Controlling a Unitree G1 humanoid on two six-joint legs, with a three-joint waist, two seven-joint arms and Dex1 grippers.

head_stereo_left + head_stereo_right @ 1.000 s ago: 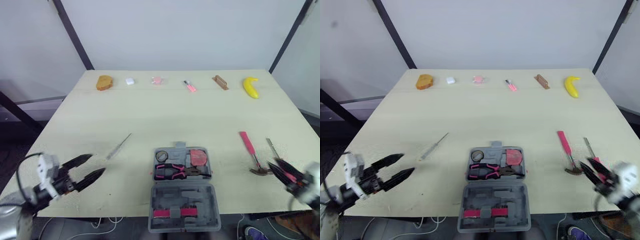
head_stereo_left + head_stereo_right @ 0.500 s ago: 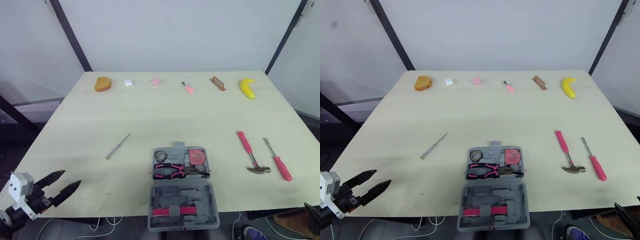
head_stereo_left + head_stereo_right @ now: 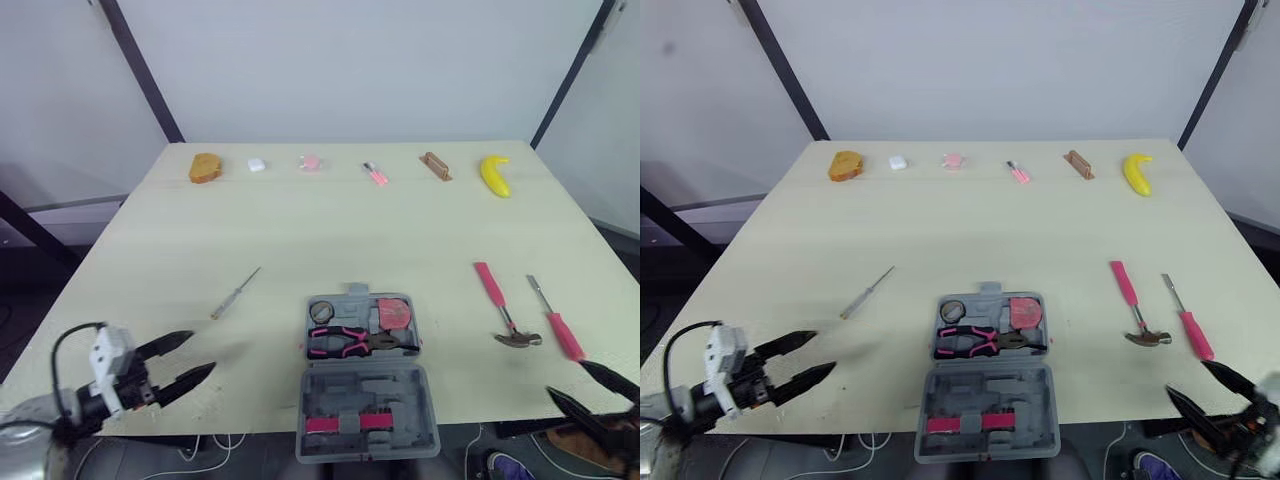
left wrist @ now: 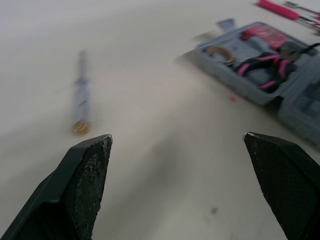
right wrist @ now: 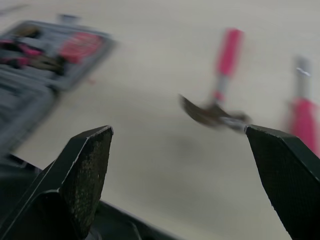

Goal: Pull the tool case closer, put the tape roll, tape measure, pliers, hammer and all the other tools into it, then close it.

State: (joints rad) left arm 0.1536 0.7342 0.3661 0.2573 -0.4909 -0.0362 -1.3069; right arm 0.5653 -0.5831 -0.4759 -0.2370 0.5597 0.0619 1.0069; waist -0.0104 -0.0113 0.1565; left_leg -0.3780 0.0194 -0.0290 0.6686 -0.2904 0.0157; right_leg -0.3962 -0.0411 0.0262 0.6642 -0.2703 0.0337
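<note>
The grey tool case [image 3: 418,352] lies open at the table's front middle, its lid [image 3: 368,412] folded toward me. The pink-handled pliers [image 3: 358,342], the tape roll [image 3: 322,311] and the red tape measure [image 3: 397,312] sit in its tray. A pink-handled hammer [image 3: 505,308] and a pink screwdriver [image 3: 555,320] lie to its right, and a thin clear screwdriver [image 3: 235,293] to its left. My left gripper [image 3: 198,354] is open over the front left edge, pointing at the case. My right gripper [image 3: 566,379] is open at the front right edge, short of the hammer [image 5: 220,100].
Along the table's far edge lie a brown bread piece [image 3: 205,167], a small white block [image 3: 257,165], a pink item [image 3: 311,161], a pink marker [image 3: 376,174], a brown block [image 3: 437,166] and a banana [image 3: 494,175].
Both grippers drew back off the table's front edge and have come forward again, both now open. The tools and the case lie where they were.
</note>
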